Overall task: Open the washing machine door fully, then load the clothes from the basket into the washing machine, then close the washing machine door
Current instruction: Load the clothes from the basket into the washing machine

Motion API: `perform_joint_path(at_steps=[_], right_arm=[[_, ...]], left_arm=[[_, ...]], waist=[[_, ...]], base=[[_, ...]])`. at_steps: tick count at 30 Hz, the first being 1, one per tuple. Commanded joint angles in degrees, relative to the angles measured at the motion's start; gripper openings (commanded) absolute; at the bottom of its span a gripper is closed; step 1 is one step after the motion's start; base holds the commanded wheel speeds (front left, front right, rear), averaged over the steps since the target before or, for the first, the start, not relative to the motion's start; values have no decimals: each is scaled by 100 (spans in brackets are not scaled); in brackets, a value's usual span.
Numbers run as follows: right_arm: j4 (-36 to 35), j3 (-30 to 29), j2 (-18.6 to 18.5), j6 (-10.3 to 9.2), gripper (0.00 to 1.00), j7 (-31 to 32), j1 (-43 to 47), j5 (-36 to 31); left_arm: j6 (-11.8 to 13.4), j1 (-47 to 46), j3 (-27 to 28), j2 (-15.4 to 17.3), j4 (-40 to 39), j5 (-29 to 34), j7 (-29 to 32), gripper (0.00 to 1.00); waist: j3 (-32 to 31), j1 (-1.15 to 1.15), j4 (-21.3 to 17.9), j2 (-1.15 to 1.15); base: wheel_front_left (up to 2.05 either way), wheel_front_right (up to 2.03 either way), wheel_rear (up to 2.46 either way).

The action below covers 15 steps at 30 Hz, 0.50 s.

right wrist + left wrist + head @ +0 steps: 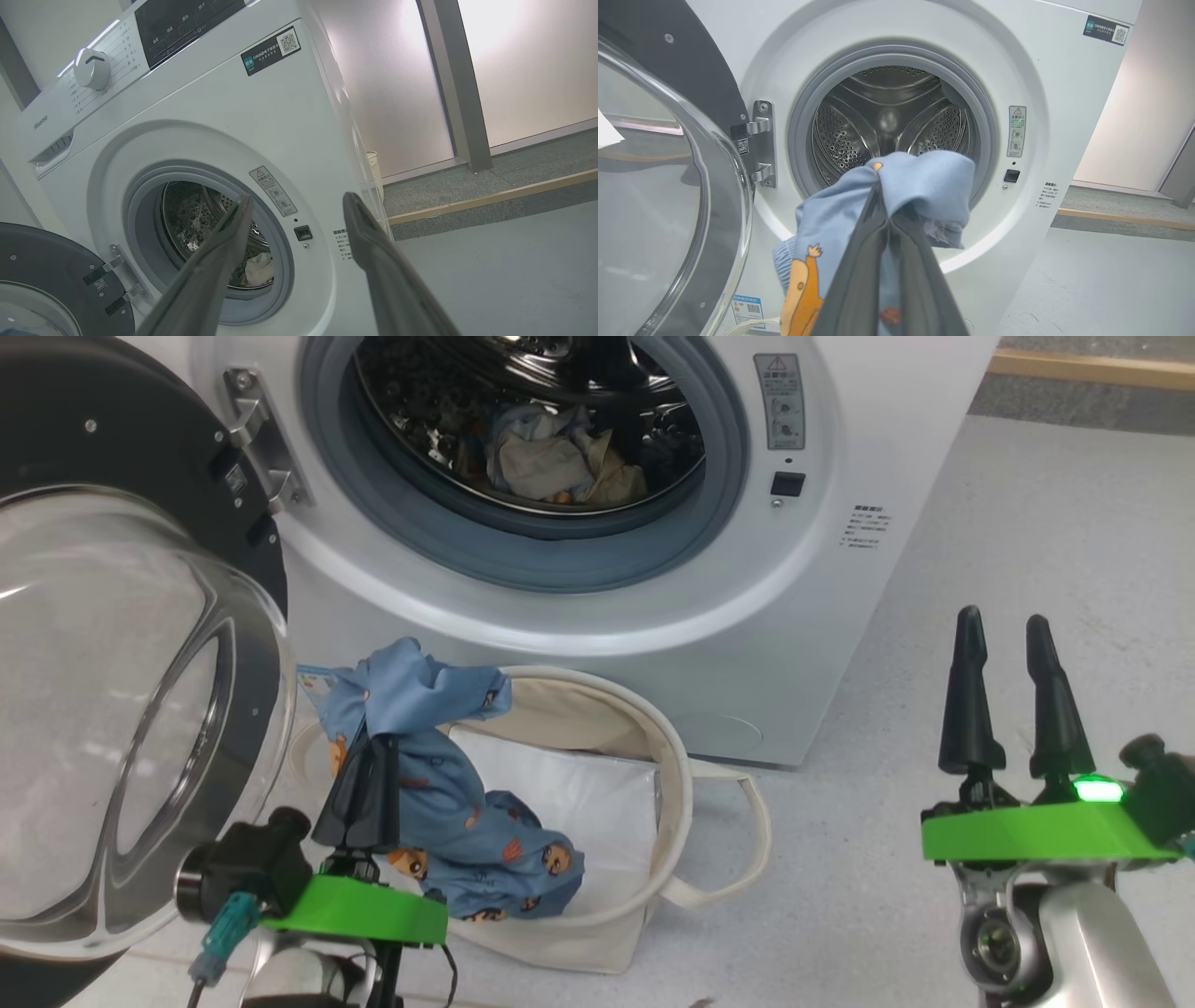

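Door swung wide to left: round, black rim, clear glass bowl. Left gripper pinched tight on blue bear cloth, over soft cream basket. More clothes lie in shiny steel drum. Right gripper spread, empty, with bare grey floor all round. Washer says "Hisense".
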Motion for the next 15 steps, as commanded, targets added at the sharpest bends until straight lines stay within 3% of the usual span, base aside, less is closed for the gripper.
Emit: perform_joint_path(at_steps=[1, 15], right_arm=[[-208, 164, 10, 1, 100, -27, -31, 50], [-301, 328, 10, 1, 100, -27, -74, -137]], left_arm=[[-8, -116, 149, 98, -186, -92, -27, 0], [-47, -427, 168, 97, -190, -153, -27, 0]], waist=[[7, 1, -16, 0], [441, 1, -229, 0]], base=[[0, 0, 0], [0, 0, 0]])
